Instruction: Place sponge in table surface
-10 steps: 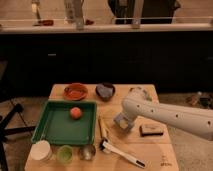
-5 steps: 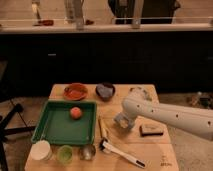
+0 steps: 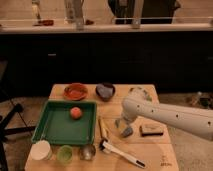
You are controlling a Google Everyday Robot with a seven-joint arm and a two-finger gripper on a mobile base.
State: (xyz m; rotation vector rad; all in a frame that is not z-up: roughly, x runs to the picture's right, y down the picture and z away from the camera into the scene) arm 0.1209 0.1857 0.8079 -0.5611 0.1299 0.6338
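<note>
The sponge (image 3: 151, 130), a flat brown block with a pale top, lies on the wooden table (image 3: 150, 155) at the right side. My gripper (image 3: 124, 130) hangs at the end of the white arm (image 3: 170, 116), which reaches in from the right. The gripper is low over the table's middle, just left of the sponge, with a small gap between them. Its grey tip is about a hand's width above the table top.
A green tray (image 3: 50, 132) holding an orange ball (image 3: 75, 112) fills the left side. An orange bowl (image 3: 75, 91) and a dark bowl (image 3: 105, 91) stand at the back. A white-handled brush (image 3: 122, 153), a yellowish stick (image 3: 102, 128) and three cups (image 3: 64, 152) lie along the front.
</note>
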